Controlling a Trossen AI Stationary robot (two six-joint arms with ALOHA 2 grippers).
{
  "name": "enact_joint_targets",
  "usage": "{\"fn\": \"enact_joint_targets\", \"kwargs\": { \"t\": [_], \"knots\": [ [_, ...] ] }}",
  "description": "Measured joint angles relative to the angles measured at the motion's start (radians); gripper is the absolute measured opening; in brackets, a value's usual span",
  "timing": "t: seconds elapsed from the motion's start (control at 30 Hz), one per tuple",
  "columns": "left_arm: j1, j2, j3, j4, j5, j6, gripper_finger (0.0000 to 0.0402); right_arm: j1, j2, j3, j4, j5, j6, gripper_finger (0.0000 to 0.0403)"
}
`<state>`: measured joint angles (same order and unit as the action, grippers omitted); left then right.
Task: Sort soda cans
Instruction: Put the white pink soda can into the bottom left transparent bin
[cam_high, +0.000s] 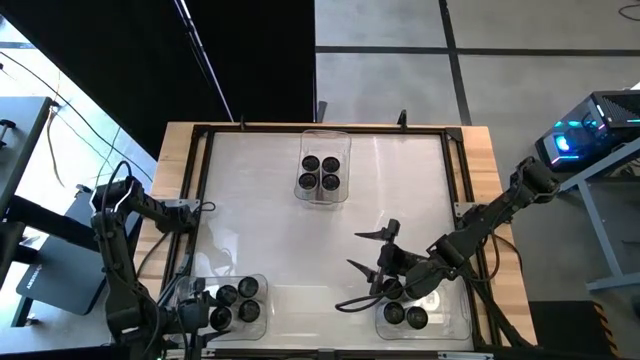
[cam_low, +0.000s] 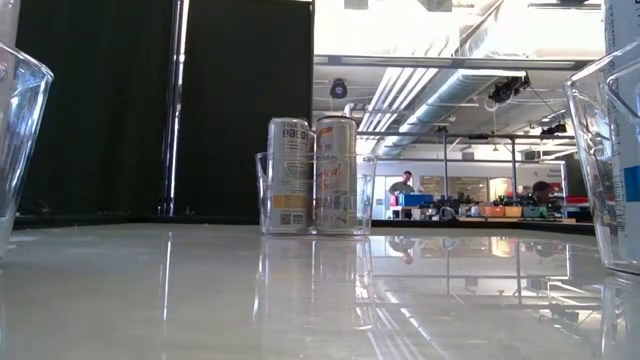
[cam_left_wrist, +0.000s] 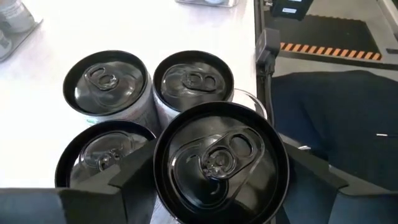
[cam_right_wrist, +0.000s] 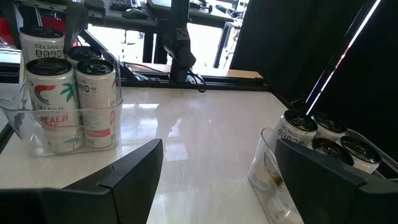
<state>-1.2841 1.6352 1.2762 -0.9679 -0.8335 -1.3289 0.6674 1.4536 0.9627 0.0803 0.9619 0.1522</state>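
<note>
- We see the white table (cam_high: 290, 240) fenced by a dark frame (cam_high: 200, 180) along its edges; the wide middle stretch between the three clear bins lies bare.
- The far bin (cam_high: 325, 165) sits at the middle of the far edge and holds four soda cans (cam_high: 320, 172) in a tight square.
- The near-left bin (cam_high: 240, 305) sits at the near-left corner against the frame; its cans (cam_high: 236, 294) stand packed together.
- The near-right bin (cam_high: 425, 318) sits near the near-right corner with three cans (cam_high: 406, 316) visible, two side by side and a third partly hidden by the right arm.
- Every can stands upright, long axis vertical, dark top up; in the low view the far cans (cam_low: 313, 176) stand straight with labels facing us.
- The left gripper (cam_left_wrist: 211, 186) is over the near-left bin, its fingers (cam_left_wrist: 134, 177) set on either side of one can (cam_left_wrist: 219, 160), closest to the camera; whether they press on it we cannot tell.
- The right gripper (cam_high: 372, 250) hangs over the bare table just inward of the near-right bin, fingers apart and holding nothing.
</note>
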Motion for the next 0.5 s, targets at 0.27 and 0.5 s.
{"fn": "enact_joint_targets", "kwargs": {
  "t": [0.27,0.5],
  "knots": [
    [0.003,0.0,0.0,0.001,0.023,0.037,0.0257,0.0,0.0,0.0,0.0,0.0,0.0,0.0307],
    [0.003,0.001,-0.001,-0.003,0.036,0.043,0.0258,0.0,0.0,0.0,-0.001,0.0,0.0,0.0307]
  ]
}}
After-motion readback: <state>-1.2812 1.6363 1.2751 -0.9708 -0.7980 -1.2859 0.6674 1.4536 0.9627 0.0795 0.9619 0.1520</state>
